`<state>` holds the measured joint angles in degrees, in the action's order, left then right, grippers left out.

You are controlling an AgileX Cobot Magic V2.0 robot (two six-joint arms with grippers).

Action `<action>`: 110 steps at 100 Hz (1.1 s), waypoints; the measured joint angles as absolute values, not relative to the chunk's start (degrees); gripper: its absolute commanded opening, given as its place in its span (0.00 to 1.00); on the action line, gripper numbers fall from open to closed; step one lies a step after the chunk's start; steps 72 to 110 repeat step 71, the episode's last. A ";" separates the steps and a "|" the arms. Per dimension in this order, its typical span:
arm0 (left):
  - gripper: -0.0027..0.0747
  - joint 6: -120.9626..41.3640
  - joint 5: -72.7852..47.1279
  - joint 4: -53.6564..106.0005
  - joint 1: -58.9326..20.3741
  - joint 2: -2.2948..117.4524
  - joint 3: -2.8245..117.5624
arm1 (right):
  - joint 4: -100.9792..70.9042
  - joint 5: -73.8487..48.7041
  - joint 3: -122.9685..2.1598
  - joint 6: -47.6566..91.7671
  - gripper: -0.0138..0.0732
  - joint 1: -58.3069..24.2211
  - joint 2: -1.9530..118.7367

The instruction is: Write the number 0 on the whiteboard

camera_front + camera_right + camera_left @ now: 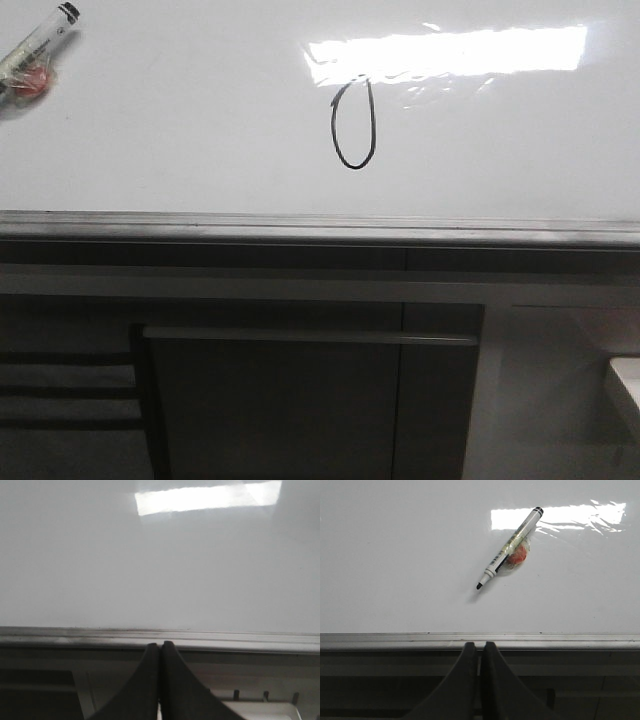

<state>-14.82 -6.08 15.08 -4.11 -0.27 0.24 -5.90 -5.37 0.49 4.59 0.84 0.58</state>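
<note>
The whiteboard (pixel 180 130) is a glossy white flat board with a grey metal edge strip (pixel 300 228). The number 0 (pixel 353 125), a narrow black oval closed at its top, is drawn near the board's middle in the front view. A black-tipped marker (pixel 38 42) lies loose at the board's far left, with a reddish wrapped bit beside it; it also shows uncapped in the left wrist view (pixel 509 548). My left gripper (pixel 479 646) is shut and empty, back off the board's near edge. My right gripper (pixel 161 645) is shut and empty, also off the near edge. Neither gripper shows in the front view.
Dark grey cabinet fronts (pixel 300 410) stand below the board's edge. A pale object (pixel 625 390) sits at the lower right. Bright glare (pixel 450 50) lies across the board just above the 0.
</note>
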 measured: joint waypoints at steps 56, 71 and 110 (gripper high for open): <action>0.01 -14.82 -6.21 15.08 -4.11 -0.27 0.24 | -7.50 -4.38 0.49 4.59 0.07 0.93 -0.36; 0.01 -14.82 -6.21 15.08 -4.11 -0.27 0.24 | -7.50 -4.48 0.49 4.59 0.07 0.93 -0.36; 0.01 -14.82 -6.21 15.08 -4.11 -0.27 0.24 | -7.50 -4.48 0.49 4.59 0.07 0.93 -0.36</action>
